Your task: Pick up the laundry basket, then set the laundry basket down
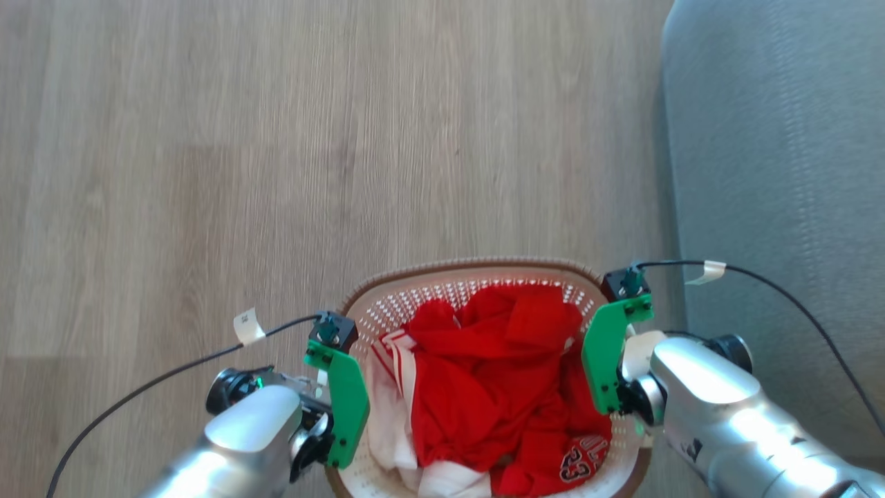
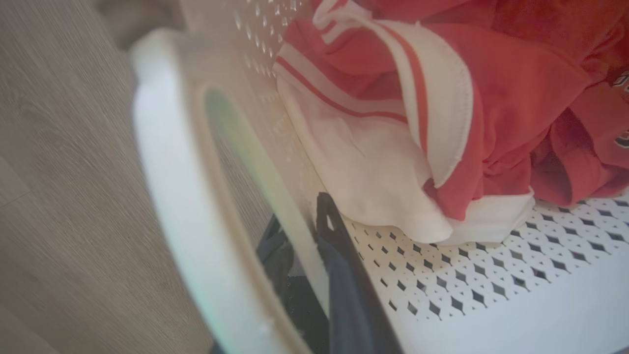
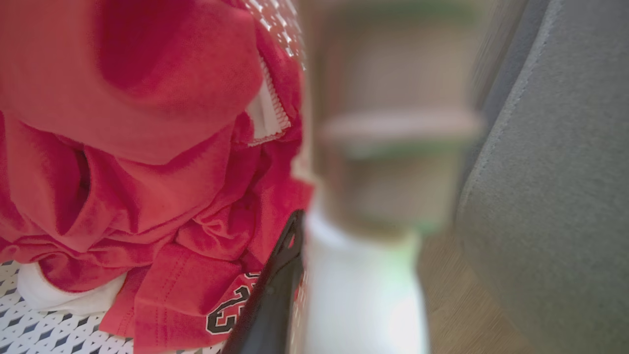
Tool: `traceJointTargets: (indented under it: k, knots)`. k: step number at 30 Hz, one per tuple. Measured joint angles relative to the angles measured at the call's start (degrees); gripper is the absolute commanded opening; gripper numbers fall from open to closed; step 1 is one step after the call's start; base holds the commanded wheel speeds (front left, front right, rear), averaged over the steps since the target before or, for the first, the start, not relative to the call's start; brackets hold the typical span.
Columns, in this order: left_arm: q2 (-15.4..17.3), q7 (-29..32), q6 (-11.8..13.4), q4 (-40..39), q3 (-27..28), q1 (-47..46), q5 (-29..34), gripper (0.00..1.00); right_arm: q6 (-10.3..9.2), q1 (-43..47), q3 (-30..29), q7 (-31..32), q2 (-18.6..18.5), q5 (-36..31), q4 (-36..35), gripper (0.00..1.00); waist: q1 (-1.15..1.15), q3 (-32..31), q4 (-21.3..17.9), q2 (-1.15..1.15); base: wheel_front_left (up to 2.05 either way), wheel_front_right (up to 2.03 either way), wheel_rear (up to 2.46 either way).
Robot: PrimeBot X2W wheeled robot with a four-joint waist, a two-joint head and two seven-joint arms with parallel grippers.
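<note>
A small oval laundry basket (image 1: 477,266), white and perforated with a brown braided-look rim, is sitting low in the middle of the head view. Everything else is being placed from the basket. Red clothes (image 1: 498,373) are filling most of it, a white garment with red stripes (image 1: 390,408) is lying along its left side, and a patch reading 23 (image 1: 584,460) is showing at its near right.

The left gripper (image 2: 300,231) is straddling the basket's left wall. One dark finger (image 2: 344,280) is lying inside against the perforated plastic. The other finger (image 2: 275,246) is sitting outside the wall, in the gap under the white side handle (image 2: 167,172). The pincer is pinching the basket's wall.

The right gripper (image 1: 610,387) is reaching over the basket's right rim. In the right wrist view one dark finger (image 3: 280,285) is resting inside the basket, between the red cloth and the wall. Its partner is hiding behind a blurred white shape. It is not possible to tell whether this pincer is squeezing the wall.

A pale wooden floor (image 1: 276,138) is stretching away beyond and to the left of the basket. A grey sofa (image 1: 781,173) is standing just to the basket's right. Whether the basket is touching the floor cannot be told.
</note>
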Motion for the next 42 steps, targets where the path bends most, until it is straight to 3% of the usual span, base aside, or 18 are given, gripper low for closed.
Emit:
traceJointTargets:
  k: [16, 24, 42]
  knots:
    - [8.00, 7.30, 0.08, -12.32, -0.55, 7.20, -1.21, 0.00, -0.47, 7.29, 5.58, 2.38, -0.57, 6.76, -4.31, 0.00, 0.00, -13.92, -1.01, 0.00, 0.00, 0.00, 0.00]
    - [10.45, 9.09, 0.57, -16.63, -0.63, 8.81, -2.21, 0.00, -0.47, 8.85, 6.24, 2.36, -0.83, 7.65, -5.08, 0.00, 0.00, -18.48, 0.00, 0.00, 0.00, 0.00, 0.00]
    - [10.77, 11.59, 1.01, -18.47, -0.66, 8.96, -2.02, 0.00, -0.47, 9.23, 6.50, 2.12, -1.25, 6.97, -5.50, 0.00, 0.00, -19.73, 0.66, 0.00, 0.00, 0.00, 0.00]
